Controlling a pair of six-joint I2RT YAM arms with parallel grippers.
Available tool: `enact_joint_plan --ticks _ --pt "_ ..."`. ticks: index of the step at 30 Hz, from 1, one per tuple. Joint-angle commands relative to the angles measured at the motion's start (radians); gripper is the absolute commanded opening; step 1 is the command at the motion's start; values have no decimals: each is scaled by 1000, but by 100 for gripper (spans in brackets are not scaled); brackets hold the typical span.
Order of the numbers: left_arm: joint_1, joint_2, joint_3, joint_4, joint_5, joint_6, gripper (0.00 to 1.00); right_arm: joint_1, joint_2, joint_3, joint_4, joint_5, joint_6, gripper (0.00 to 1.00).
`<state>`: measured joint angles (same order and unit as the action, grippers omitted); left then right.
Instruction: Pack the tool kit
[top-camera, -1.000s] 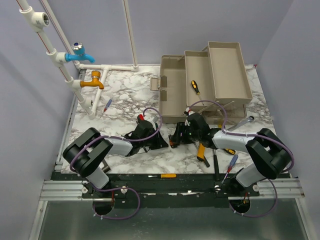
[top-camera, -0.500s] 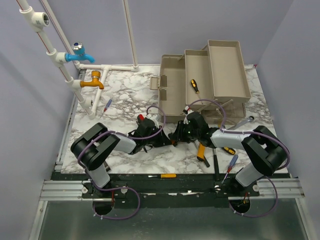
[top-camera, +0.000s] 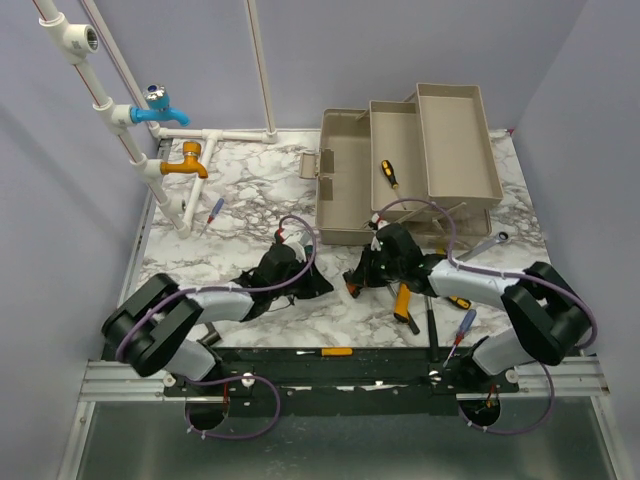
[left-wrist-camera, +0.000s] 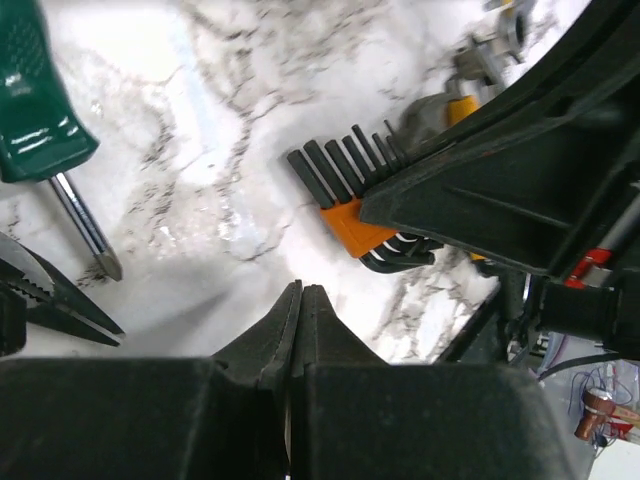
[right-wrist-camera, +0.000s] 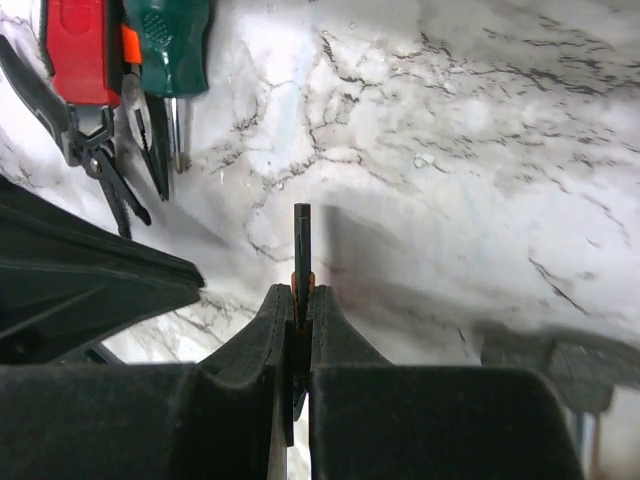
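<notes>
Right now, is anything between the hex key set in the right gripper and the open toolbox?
Nothing visible does. The right gripper holds the hex key set near the toolbox, with bare marble between them. The left gripper sits off to the side.

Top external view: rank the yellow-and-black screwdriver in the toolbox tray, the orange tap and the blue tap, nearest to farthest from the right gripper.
From the right gripper:
1. Yellow-and-black screwdriver, in the toolbox tray just beyond it.
2. Orange tap, far left.
3. Blue tap, left, farther back still.
</notes>
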<state>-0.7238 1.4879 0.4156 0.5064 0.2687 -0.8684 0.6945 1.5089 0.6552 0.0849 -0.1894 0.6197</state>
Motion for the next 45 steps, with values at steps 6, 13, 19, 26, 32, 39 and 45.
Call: enact_joint_plan --ticks 6,13,19,26,32,39,45 --pt "-13 -312 -7 -174 -115 104 0 8 -273 180 -285 238 -142 1" --pt "-12 -485 59 -378 -208 261 0 8 -229 442 -420 620 -239 1" --pt "-12 -592 36 -429 -356 360 0 -26 -74 672 -467 846 -315 1" --pt "-14 -636 -2 -396 -415 441 5 -82 193 944 -524 949 -423 1" --pt "-12 -701 -90 -303 -414 464 10 -151 326 1154 -628 1042 -427 1" --pt "-13 -725 -103 -283 -403 456 13 -277 252 1217 -656 975 -429 1" --pt "-14 -722 -104 -282 -396 451 13 -340 215 1169 -685 971 -419 4"
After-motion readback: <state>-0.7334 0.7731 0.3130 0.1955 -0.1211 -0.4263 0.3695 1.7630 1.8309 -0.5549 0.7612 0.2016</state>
